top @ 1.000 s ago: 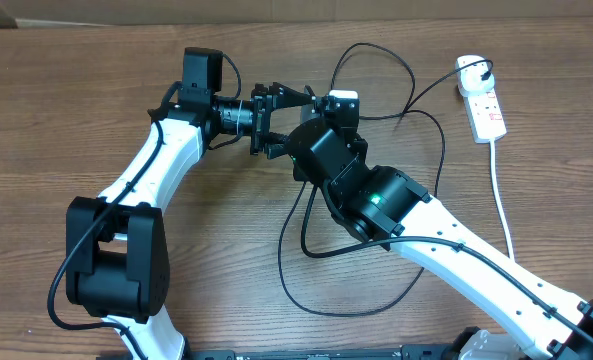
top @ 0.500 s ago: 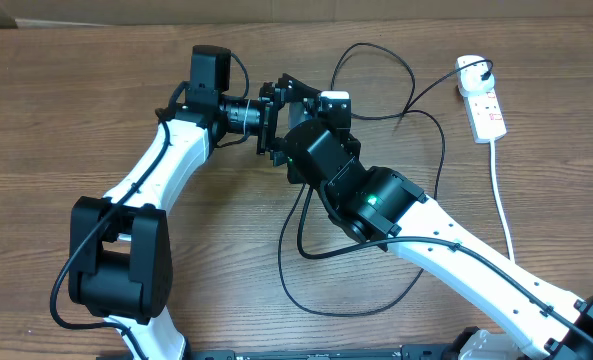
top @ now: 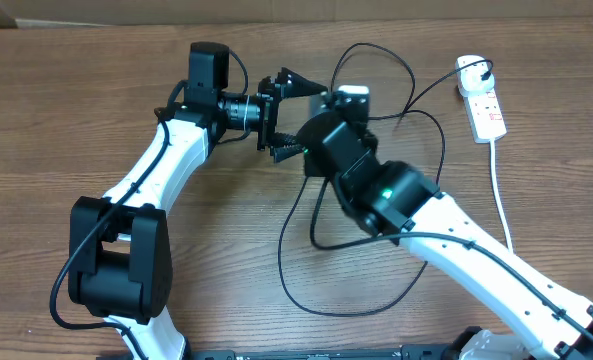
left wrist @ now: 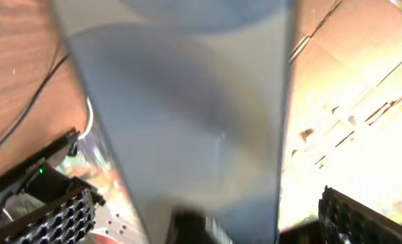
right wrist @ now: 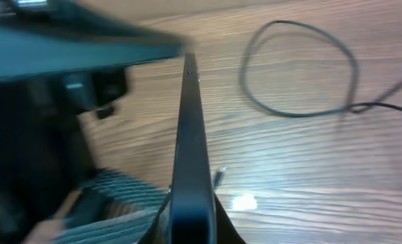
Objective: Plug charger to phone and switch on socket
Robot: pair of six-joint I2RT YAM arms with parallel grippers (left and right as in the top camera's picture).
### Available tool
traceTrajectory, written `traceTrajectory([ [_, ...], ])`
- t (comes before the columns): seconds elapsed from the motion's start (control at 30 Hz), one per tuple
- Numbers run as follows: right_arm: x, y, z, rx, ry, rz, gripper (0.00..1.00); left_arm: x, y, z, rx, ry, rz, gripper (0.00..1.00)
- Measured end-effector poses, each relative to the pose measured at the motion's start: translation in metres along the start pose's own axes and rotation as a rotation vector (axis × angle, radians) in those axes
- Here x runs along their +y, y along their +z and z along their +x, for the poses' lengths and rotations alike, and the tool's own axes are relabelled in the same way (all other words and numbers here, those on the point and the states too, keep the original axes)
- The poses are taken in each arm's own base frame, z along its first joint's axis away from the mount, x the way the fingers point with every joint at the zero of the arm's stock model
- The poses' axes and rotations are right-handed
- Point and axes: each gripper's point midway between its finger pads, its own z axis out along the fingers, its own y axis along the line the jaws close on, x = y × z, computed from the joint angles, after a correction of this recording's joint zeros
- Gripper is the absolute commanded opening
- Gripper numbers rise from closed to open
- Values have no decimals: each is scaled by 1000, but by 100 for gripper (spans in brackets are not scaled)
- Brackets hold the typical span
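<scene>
Clamping in my right gripper (right wrist: 190, 227): phone (right wrist: 190, 146)
My left gripper (top: 281, 108): apart, flanking phone
Count: one phone, charger (top: 282, 262), socket (top: 488, 112)

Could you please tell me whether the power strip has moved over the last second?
No. The power strip lies in the same spot as before, near the far right corner of the table.

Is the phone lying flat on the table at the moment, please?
No, the right wrist view shows the phone edge-on above the table, clamped in the right gripper.
</scene>
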Motion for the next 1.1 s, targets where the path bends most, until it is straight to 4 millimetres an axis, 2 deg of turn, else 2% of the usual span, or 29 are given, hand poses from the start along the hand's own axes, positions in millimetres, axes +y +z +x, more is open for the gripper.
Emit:
traceTrajectory([
  [0.03, -11, 3, -3, 3, 12, 28, 4, -2, -2, -2, -8, 12, 4, 100],
  [0.13, -27, 8, -7, 6, 29, 68, 4, -5, -8, -8, -38, 28, 14, 100],
  [0.27, -30, 7, -10, -2, 41, 74, 4, -7, -19, -20, -95, 40, 25, 100],
  [0.47, -33, -12, -25, -32, 153, 19, 4, -7, -25, -32, -162, 120, 18, 100],
  [0.63, -59, -27, -50, -26, 345, -64, 4, -13, -26, -35, -185, 265, 18, 97],
  [0.8, -98, -26, -70, 38, 600, -158, 4, -38, -28, -32, -191, 501, 60, 93],
  [0.87, -104, -23, -70, 80, 675, -192, 4, -52, -29, -28, -194, 614, 87, 93],
  [0.97, -104, -16, -74, 137, 771, -274, 4, -71, -30, -20, -195, 748, 124, 93],
  [1.1, -88, -6, -87, 188, 860, -412, 4, -81, -31, -15, -202, 768, 147, 92],
])
